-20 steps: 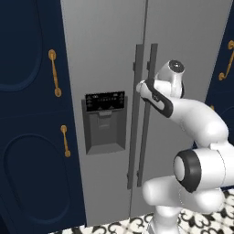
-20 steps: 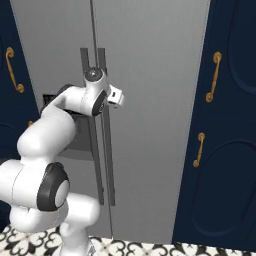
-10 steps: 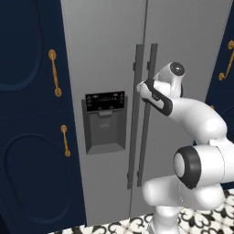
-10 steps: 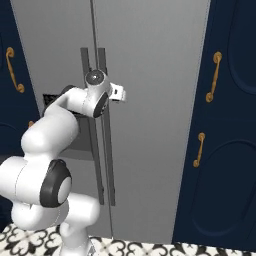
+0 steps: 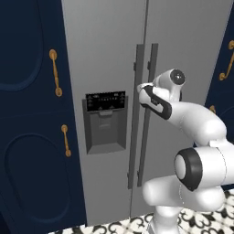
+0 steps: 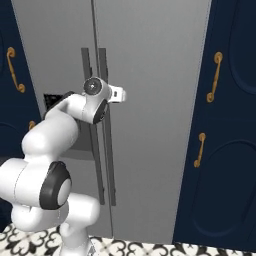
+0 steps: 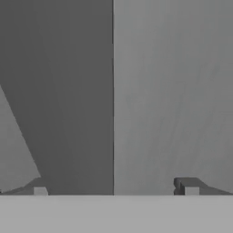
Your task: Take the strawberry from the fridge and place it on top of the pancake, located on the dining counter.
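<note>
So we're parked right in front of the fridge [image 5: 114,68], both doors closed. Our end effector [image 7: 113,191] sits up against the right door's dark handle [image 6: 106,140], fingers [image 7: 186,186] spread wide apart with the handle between them. Navy cabinets [image 6: 230,125] with gold handles [image 5: 55,73] flank the fridge on either side.
</note>
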{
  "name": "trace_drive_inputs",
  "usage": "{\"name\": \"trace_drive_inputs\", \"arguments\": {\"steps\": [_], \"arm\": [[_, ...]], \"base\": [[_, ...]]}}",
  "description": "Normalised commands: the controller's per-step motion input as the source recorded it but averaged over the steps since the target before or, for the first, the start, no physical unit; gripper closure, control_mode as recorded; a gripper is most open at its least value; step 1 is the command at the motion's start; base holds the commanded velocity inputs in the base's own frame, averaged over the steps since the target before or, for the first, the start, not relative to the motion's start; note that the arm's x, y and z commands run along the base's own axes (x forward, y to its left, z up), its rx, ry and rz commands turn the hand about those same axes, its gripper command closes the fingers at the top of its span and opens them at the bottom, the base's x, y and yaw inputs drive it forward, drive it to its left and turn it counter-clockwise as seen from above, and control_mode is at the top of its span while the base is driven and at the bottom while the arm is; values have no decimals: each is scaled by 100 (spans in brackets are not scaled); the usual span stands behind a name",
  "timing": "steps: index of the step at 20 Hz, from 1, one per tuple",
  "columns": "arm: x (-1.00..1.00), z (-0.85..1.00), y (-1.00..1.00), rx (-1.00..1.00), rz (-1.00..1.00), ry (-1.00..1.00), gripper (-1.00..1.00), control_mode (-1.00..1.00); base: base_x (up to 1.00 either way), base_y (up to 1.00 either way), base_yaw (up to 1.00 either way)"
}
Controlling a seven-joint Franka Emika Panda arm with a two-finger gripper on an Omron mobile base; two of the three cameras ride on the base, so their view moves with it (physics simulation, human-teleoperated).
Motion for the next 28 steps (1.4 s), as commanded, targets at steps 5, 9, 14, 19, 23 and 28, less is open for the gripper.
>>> {"name": "trace_drive_inputs", "arguments": {"steps": [5,9,14,19,23,28], "arm": [[22,-14,-45,0,0,-15,-100,-100],[6,-2,-14,0,1,-13,100,-100],[-14,0,-32,1,0,-1,100,-100],[-45,0,-54,0,-2,5,100,-100],[-89,-6,-79,0,0,24,100,-100],[-100,-17,-99,0,-1,27,100,-100]], "base": [[0,0,0],[0,0,0],[0,0,0],[0,0,0],[0,0,0],[0,0,0]]}}
